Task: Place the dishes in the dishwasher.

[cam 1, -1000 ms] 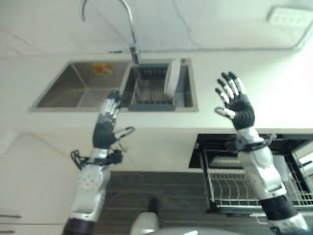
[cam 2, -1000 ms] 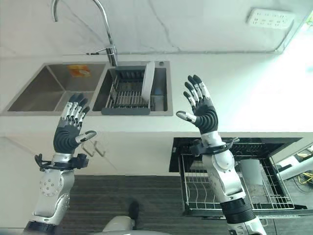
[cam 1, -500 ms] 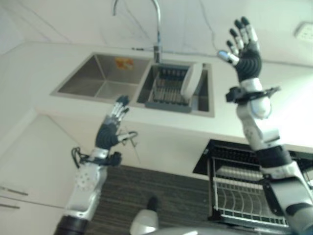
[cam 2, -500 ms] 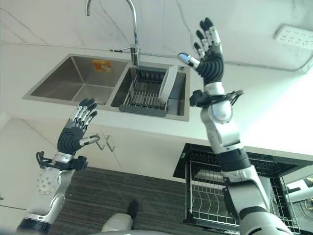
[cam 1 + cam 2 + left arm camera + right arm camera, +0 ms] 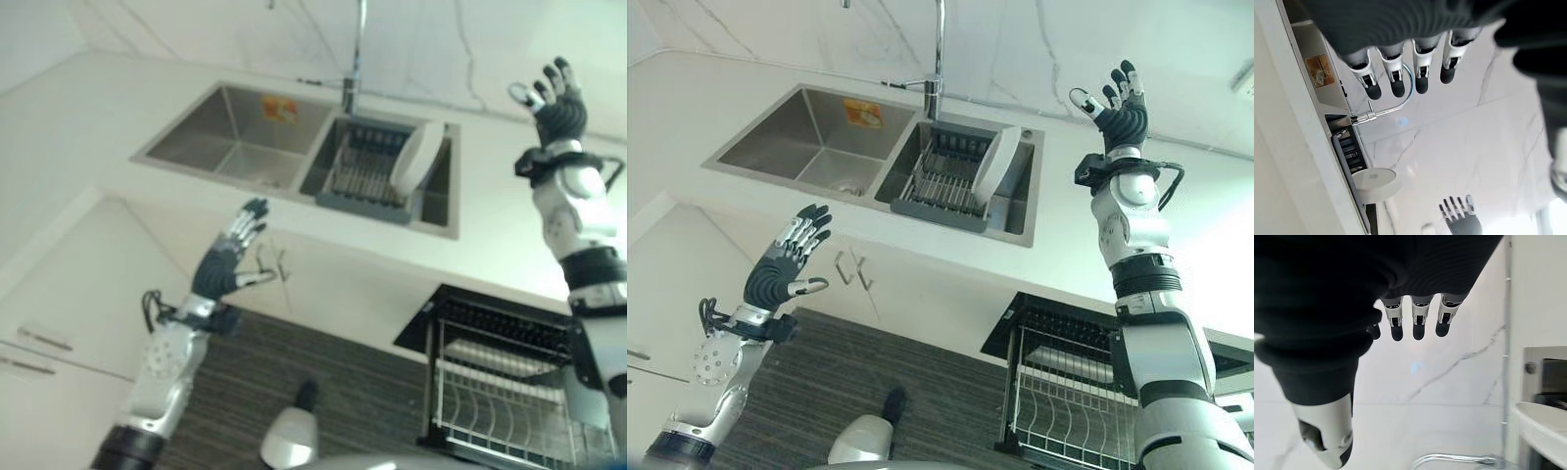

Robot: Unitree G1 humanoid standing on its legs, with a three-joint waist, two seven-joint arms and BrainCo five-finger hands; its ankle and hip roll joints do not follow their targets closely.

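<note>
1. While held up over the bench (image 5: 1058,235) at about 1 o'clock, right robot hand (image 5: 1114,103) spread wide, fingers straight, palm empty.
2. Left robot hand (image 5: 784,269) at about 8 o'clock, raised in front of the cupboard doors (image 5: 921,304), fingers straight and relaxed, nothing in it.
3. Same reading from the wrist views: straight dark-tipped fingers (image 5: 1396,81) on the left, straight fingers (image 5: 1418,323) on the right, both hands free.
4. White plate (image 5: 995,164) standing on edge, tilted, in the dark rack (image 5: 939,188) inside the right basin of the sink (image 5: 813,147), at about 1 o'clock.
5. Left basin bare except for an orange sticker (image 5: 862,111) on its far wall.
6. Tap (image 5: 937,59) rising behind the divide between the two basins.
7. Dishwasher (image 5: 1058,333) open below the bench at about 4 o'clock, wire basket (image 5: 1058,411) pulled out, well apart from the plate.
8. Plate touched by neither robot hand; right one beside the sink, left one lower and nearer.
9. Dark striped floor (image 5: 901,392) beneath the cupboards at 6 o'clock.
</note>
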